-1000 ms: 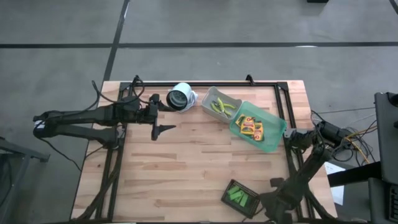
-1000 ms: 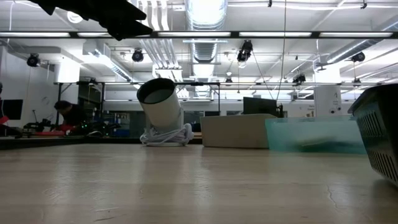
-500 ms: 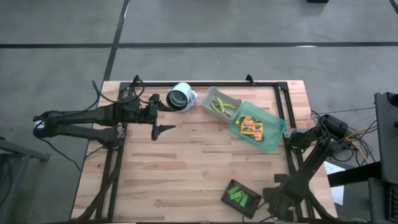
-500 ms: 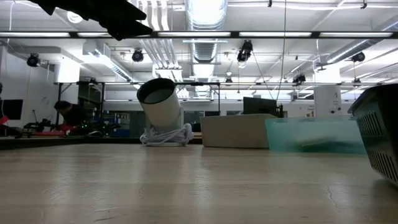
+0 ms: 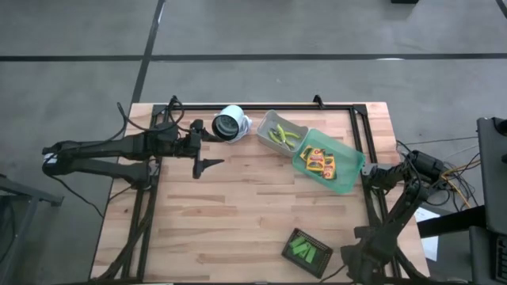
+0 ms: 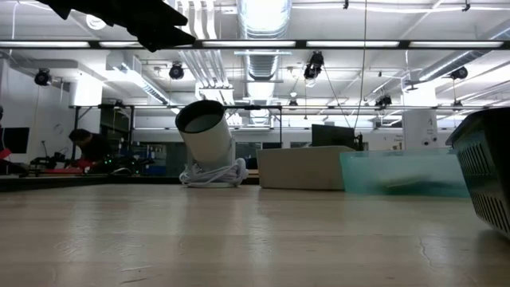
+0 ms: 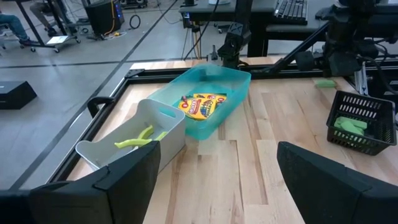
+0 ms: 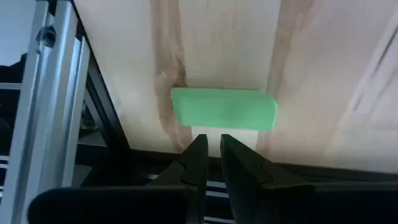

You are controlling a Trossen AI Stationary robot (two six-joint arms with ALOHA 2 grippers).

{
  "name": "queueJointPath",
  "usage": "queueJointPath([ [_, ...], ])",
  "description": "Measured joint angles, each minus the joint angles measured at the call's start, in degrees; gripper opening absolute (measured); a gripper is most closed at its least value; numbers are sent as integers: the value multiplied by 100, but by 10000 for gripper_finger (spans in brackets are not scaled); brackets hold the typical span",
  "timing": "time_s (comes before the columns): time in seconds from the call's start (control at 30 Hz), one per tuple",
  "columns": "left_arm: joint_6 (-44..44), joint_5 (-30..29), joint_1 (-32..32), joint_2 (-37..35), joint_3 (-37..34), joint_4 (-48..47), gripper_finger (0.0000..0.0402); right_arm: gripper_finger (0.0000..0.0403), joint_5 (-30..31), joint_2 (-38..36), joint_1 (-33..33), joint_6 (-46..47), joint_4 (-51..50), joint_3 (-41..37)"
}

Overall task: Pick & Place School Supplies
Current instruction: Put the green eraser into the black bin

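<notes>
One green block lies flat on the table by its near right corner, also seen in the left wrist view. My right gripper is shut, points steeply down and hovers just beside the block's long side, holding nothing. Its arm hides the block from above. More green blocks lie in a dark basket. Yellow packs lie in the green bin, and yellow-green scissor-like tools in the grey bin. My left gripper waits open above the table's far left.
A white cylinder camera with its coiled cable stands at the far edge, left of the grey bin. A black metal frame runs along the table's edges, close beside the lone block. Bare wood fills the middle and near left.
My right gripper has risen a little and shifted slightly toward the table's right edge, staying shut.
</notes>
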Motion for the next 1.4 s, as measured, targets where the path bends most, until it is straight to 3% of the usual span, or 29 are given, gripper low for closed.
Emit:
queueJointPath([
  [0.87,-1,-2,0,-1,2,0,328,43,-172,2,41,-44,758,-656],
  [1.4,-1,-2,0,0,1,0,328,43,302,2,-1192,-1047,1022,-519],
])
